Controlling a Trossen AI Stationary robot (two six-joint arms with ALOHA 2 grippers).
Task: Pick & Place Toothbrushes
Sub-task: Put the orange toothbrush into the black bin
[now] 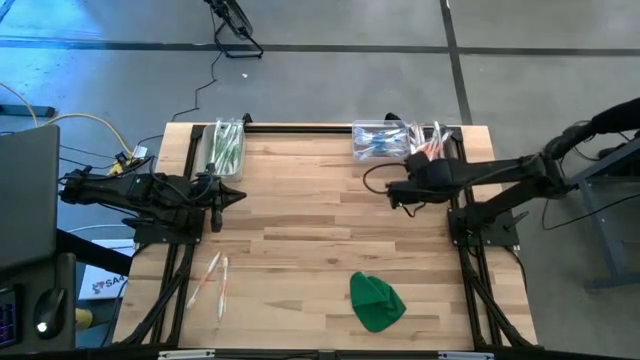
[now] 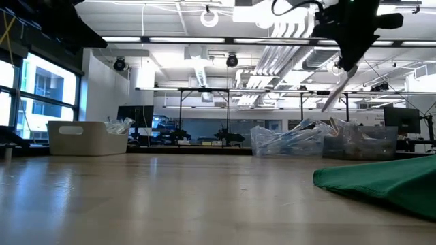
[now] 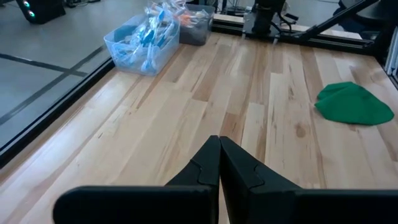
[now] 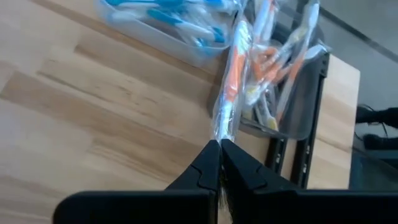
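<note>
The left gripper point(image 1: 238, 196) hangs clamped shut and empty over the desk point(image 1: 320, 230); two toothbrushes point(image 1: 214, 278) lie near its front left edge; the right gripper point(image 4: 220, 144) pinches an orange toothbrush point(image 4: 232, 84) above the far-right bin point(image 4: 298, 102)

I can read almost nothing from where I work. The only lettering I find is on a white box point(image 1: 100, 285) lying on the floor just off the left edge of my table point(image 1: 330, 230), near its front corner: dark blue print whose first letters look like "SA", the rest cut off by the table frame, so I cannot make out the word. The bins, the toothbrush wrappers and the green cloth show me no print I can read, and the screens in the room behind are too small to tell.
</note>
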